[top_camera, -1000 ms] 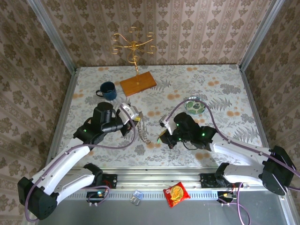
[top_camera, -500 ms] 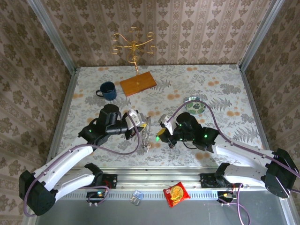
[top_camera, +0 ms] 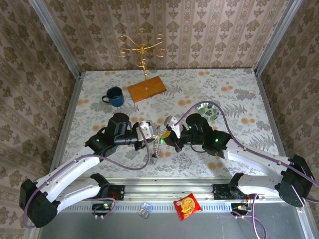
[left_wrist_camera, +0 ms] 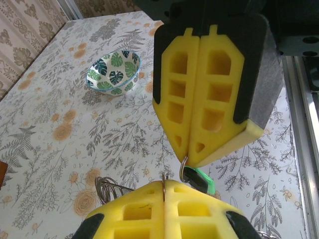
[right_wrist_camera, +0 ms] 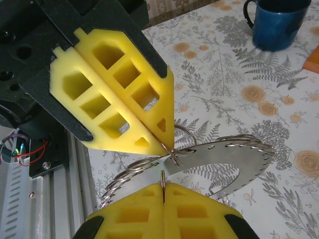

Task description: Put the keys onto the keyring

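Observation:
My two grippers meet tip to tip above the table's middle. The left gripper [top_camera: 153, 134] [left_wrist_camera: 164, 185] [right_wrist_camera: 167, 147] is shut on the keyring [right_wrist_camera: 173, 155], a thin wire loop. The loop hangs on a flat crescent metal plate [right_wrist_camera: 224, 159] strung with several more rings [top_camera: 155, 148] [left_wrist_camera: 107, 188]. The right gripper [top_camera: 165, 133] [left_wrist_camera: 188, 159] [right_wrist_camera: 163, 188] is shut on a small ring. From that ring the green-headed key [left_wrist_camera: 203, 181] dangles with a dark piece beside it. The two pinched rings stand a finger's width apart.
A blue mug [top_camera: 114, 96] [right_wrist_camera: 276, 22] and a wooden base [top_camera: 146, 88] with a gold stand sit at the back left. A leaf-patterned bowl [top_camera: 207, 112] [left_wrist_camera: 113, 72] is behind the right arm. A snack packet [top_camera: 187, 205] lies by the front rail.
The right gripper rose and both closed in on each other. The left moved right carrying the ring chain. The right moved left and back with the green key.

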You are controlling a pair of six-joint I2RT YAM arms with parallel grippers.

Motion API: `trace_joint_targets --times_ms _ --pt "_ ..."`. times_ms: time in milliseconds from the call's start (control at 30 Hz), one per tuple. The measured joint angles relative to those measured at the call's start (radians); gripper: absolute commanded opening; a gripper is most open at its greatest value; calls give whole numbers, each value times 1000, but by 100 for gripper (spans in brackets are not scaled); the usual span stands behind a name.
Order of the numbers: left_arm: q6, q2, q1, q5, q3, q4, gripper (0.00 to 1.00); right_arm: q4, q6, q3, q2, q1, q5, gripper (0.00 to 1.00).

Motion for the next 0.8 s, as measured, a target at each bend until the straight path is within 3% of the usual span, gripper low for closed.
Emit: trace_joint_targets --times_ms 567,800 --pt "28 -29 -14 -31 -19 20 0 13 25 23 34 -12 18 0" --pt "36 -53 -15 -42 -47 47 0 13 76 28 53 -38 -34 0"
